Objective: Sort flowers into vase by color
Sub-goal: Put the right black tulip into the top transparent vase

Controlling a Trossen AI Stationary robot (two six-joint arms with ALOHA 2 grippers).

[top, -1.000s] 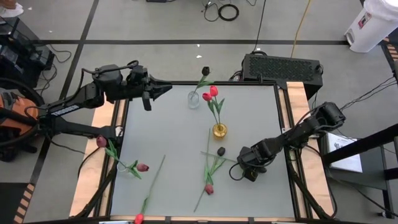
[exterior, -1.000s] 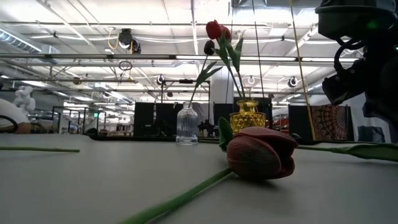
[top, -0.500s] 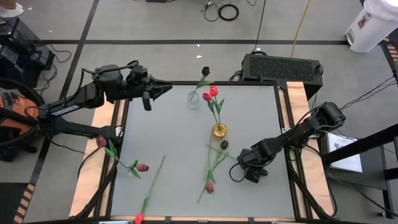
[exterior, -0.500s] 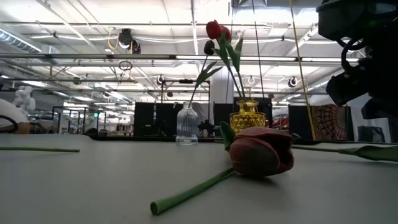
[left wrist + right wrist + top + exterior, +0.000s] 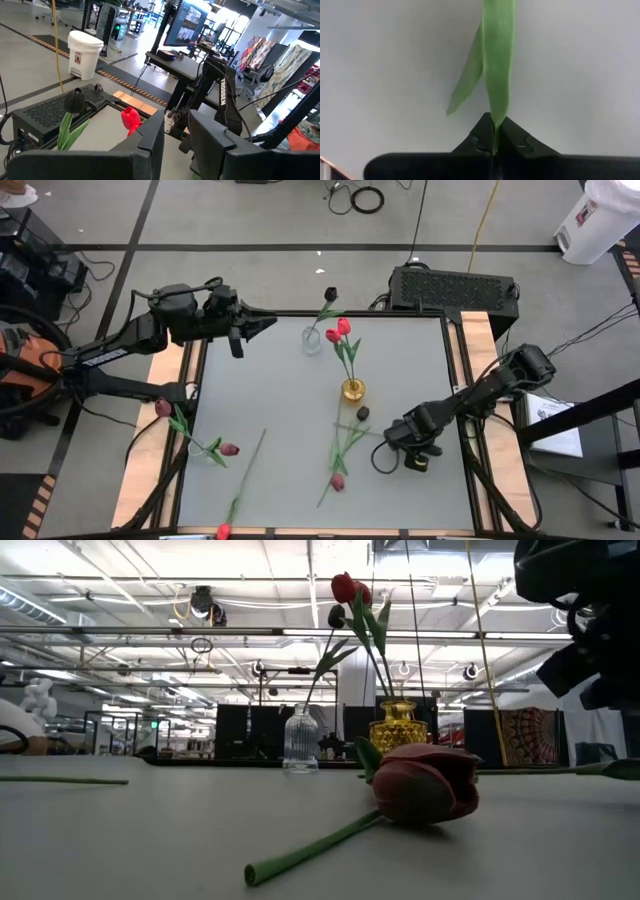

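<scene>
Two arms: we work with the right one; the left one waits.
Near edge: a red tulip (image 5: 222,531) lies at the table's near lip, its stem running up toward the middle.
Near left: a clear vase (image 5: 204,450) sits by the left edge with a maroon flower (image 5: 163,408) standing out of it and another maroon head (image 5: 230,448) drooping beside it, so we read this as the maroon group.
Near middle: a maroon tulip (image 5: 425,782) lies flat on the table, unsorted.
Right gripper (image 5: 420,445): low over the table's right half, fingers (image 5: 512,137) pressed together on a green stem or leaf tip (image 5: 497,65); we judge it belongs to a flower whose stem runs sideways across the others to under the gripper, its head hidden.
Middle: the yellow vase (image 5: 353,389) holds two red tulips (image 5: 338,330).
Far: a clear ribbed vase (image 5: 312,339) holds a black tulip (image 5: 331,295).
Far left: the left gripper (image 5: 262,324) hovers at the table's far-left corner, fingers (image 5: 150,135) slightly parted, holding nothing, clear of our path.
</scene>
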